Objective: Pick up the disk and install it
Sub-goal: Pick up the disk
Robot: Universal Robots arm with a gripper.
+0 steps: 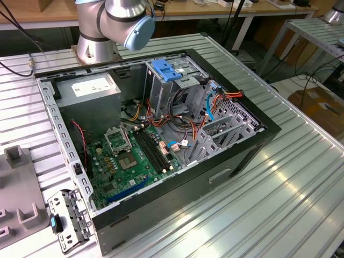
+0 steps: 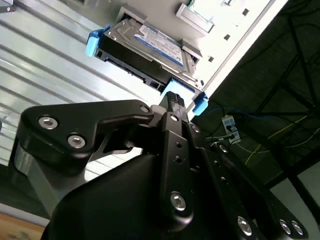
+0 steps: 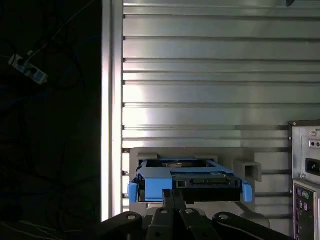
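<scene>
The disk [image 2: 150,42] is a flat grey metal drive in bright blue carrier rails. It stands in a grey holder [image 3: 246,169] on the ribbed metal table, close to the table's edge [image 3: 112,100]. In both wrist views my gripper [image 2: 173,98] is right at the disk's near blue rail. The disk [image 3: 187,176] stands upright in the holder, and the gripper [image 3: 173,194] has its two fingers pressed together, shut, at the middle of that rail. Whether the tips pinch the rail I cannot tell.
The exterior view has an open computer case [image 1: 258,141] with a motherboard [image 1: 134,156], loose cables and a metal drive cage topped by a blue latch [image 1: 166,70]. The arm's base [image 1: 97,37] stands behind it. A grey fixture [image 1: 19,199] lies at that view's left.
</scene>
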